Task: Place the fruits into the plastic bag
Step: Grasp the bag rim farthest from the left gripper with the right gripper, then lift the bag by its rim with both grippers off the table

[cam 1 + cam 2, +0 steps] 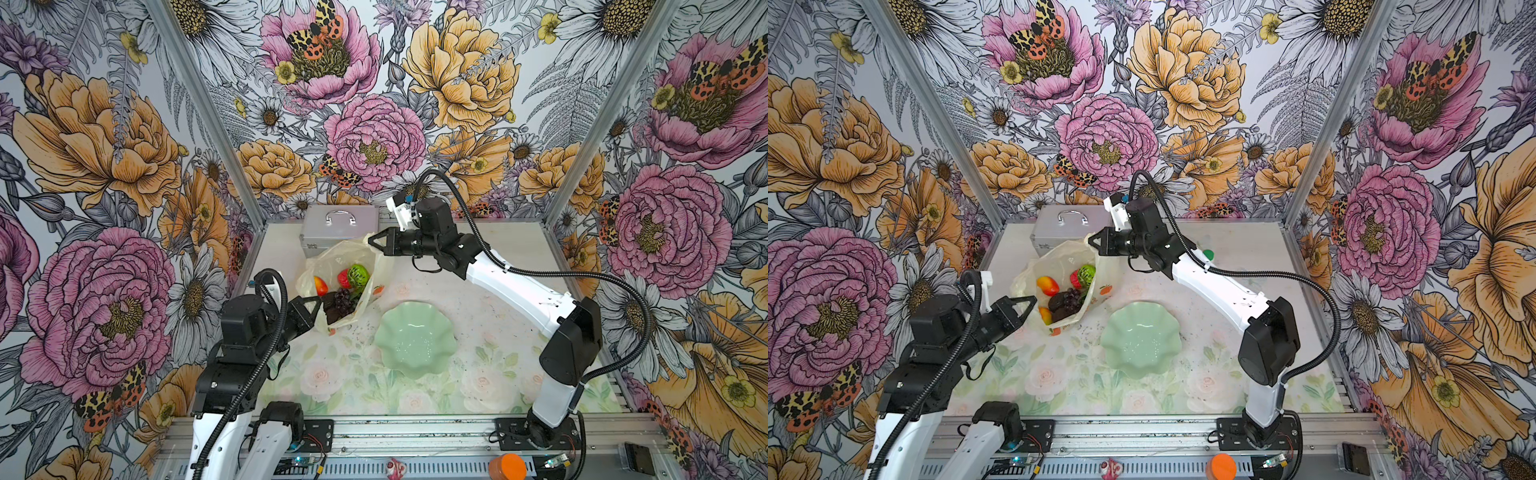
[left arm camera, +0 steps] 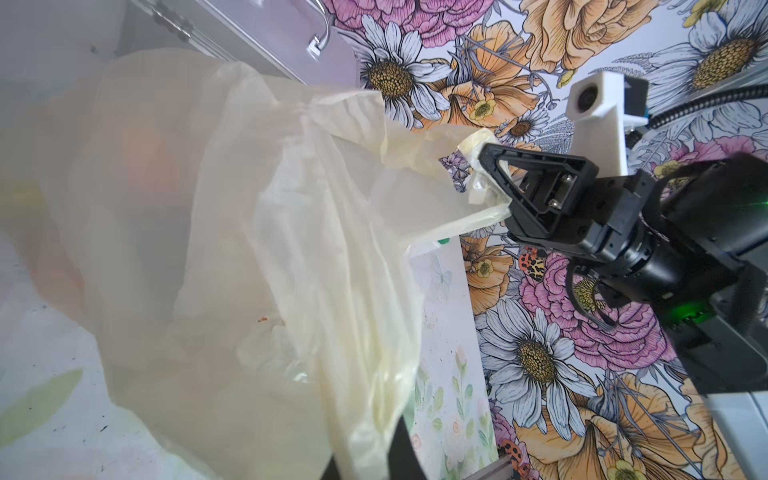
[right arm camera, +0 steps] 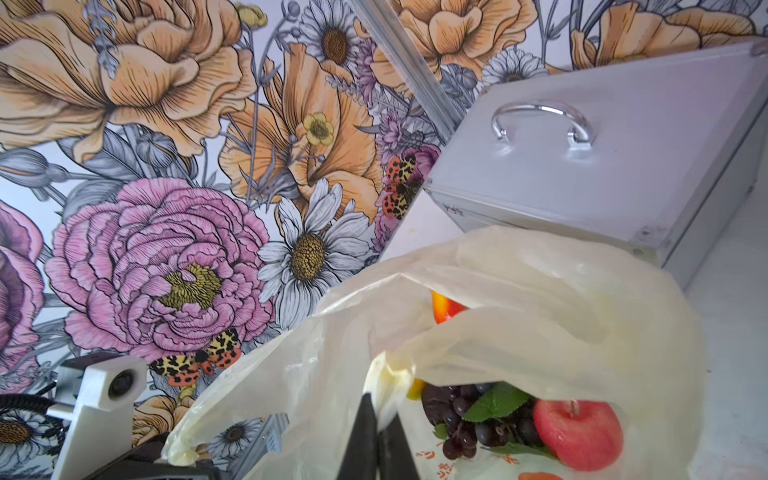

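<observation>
A: Which step?
B: Ready to lift, I judge: glossy toy fruits (image 1: 356, 276) lie in the crinkly pale-yellow plastic bag (image 1: 334, 253), frame centre. Your left end effector (image 1: 319, 302) and right end effector (image 1: 372, 241) pinch its rim; next, lift gently.

Floral table (image 1: 415, 399): plastic bag (image 1: 332, 253), dish (image 1: 415, 340), case (image 1: 338, 226)

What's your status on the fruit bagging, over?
Left gripper shut on near rim of thin pale-yellow plastic bag, right gripper shut on its far handle. Glossy toy fruits inside; wavy pale green dish empty. Nothing blocking.
</observation>
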